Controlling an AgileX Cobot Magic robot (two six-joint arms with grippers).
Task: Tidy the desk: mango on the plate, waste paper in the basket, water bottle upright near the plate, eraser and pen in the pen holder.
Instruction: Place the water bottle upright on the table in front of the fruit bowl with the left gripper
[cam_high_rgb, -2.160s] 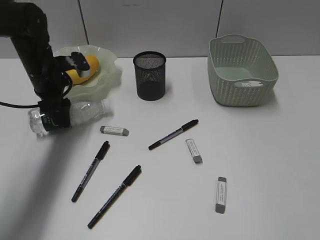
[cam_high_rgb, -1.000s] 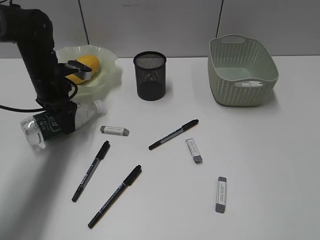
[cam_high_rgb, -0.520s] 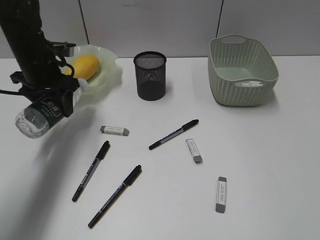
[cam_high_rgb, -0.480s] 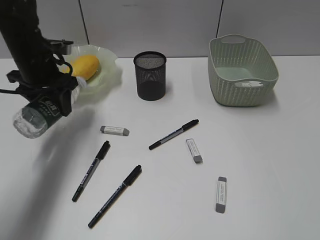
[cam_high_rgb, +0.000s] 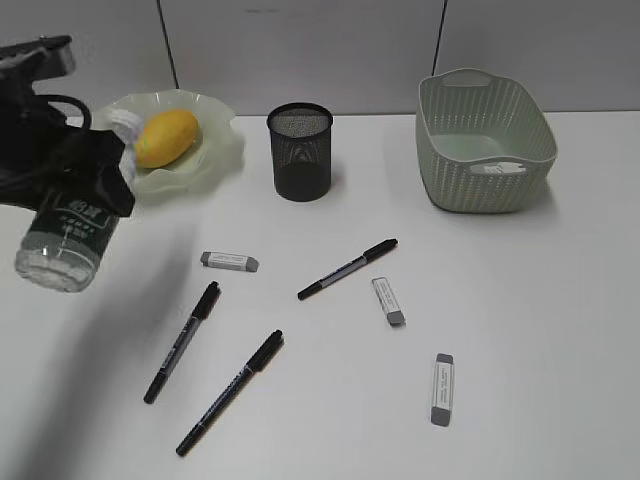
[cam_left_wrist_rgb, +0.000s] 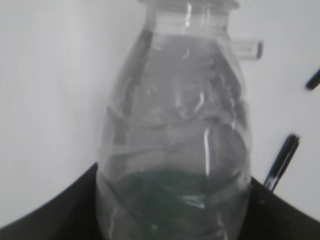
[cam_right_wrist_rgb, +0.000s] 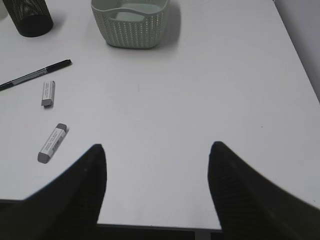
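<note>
My left gripper (cam_high_rgb: 80, 185) is shut on the water bottle (cam_high_rgb: 62, 245) at its dark green label and holds it in the air at the far left, tilted, clear base lowest. In the left wrist view the bottle (cam_left_wrist_rgb: 175, 115) fills the frame between the black fingers (cam_left_wrist_rgb: 45, 212). The mango (cam_high_rgb: 167, 136) lies on the ruffled plate (cam_high_rgb: 222, 152). Three pens (cam_high_rgb: 348, 269) and three erasers (cam_high_rgb: 229, 261) lie on the desk (cam_high_rgb: 540, 300). The pen holder (cam_high_rgb: 300, 152) stands mid-back. My right gripper (cam_right_wrist_rgb: 157, 150) is open and empty over the desk's near edge.
The basket (cam_high_rgb: 485, 140) stands at the back right. A bit of white shows through its front handle cut-out (cam_high_rgb: 497, 168); I cannot tell whether it is the waste paper. The right wrist view shows two erasers (cam_right_wrist_rgb: 52, 143) and one pen (cam_right_wrist_rgb: 35, 74) to its left.
The left gripper has lifted the bottle off the desk beside the plate and carried it up and to the left. Its base has swung downward. Pens and erasers have not moved.
</note>
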